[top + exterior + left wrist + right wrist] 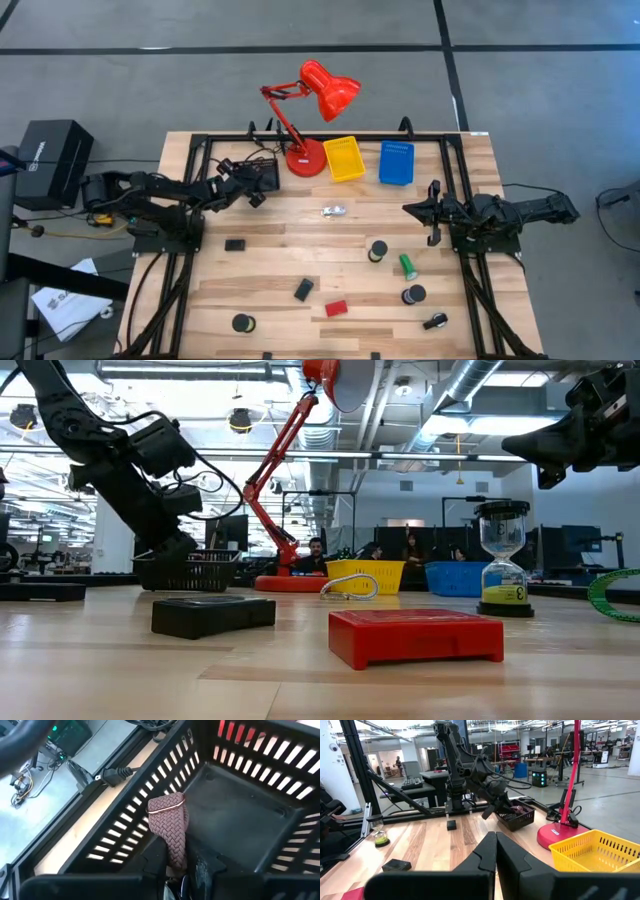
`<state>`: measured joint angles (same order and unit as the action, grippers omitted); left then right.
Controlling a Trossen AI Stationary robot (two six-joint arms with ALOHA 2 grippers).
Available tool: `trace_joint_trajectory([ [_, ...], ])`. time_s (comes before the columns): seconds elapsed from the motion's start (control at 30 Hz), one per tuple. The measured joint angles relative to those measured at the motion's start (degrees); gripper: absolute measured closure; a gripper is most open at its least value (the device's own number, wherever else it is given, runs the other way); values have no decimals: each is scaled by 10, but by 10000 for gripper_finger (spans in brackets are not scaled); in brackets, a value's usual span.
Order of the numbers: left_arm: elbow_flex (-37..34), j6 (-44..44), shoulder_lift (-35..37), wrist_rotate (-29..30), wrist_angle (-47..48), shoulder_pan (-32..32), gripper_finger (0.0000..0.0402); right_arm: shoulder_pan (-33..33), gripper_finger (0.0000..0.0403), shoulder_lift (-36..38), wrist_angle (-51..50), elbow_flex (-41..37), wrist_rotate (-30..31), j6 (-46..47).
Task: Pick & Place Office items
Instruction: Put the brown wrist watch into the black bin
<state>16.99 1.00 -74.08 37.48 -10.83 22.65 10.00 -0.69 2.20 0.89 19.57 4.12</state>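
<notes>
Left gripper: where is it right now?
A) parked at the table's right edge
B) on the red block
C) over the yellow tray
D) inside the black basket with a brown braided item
D: the left gripper reaches into the black basket, with the brown braided item between its fingers.

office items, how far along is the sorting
Barely started. The yellow tray and blue tray look empty. In hand: the left gripper holds a brown woven item inside the black basket. Left: about ten pieces on the table. The right gripper waits, shut.
</notes>
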Motion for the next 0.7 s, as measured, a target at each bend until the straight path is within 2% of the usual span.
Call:
trace_joint_trajectory([
  [0.27, 0, -12, 0, -46, 0, 0, 327, 0, 403, 0, 0, 0, 0, 0],
  [0.5, 0, -10, 5, -62, 2, 0, 364, 0, 403, 0, 0, 0, 0, 0],
  [0.7, 1, -6, 6, -86, 5, 24, 383, 0, 403, 0, 0, 0, 0, 0],
])
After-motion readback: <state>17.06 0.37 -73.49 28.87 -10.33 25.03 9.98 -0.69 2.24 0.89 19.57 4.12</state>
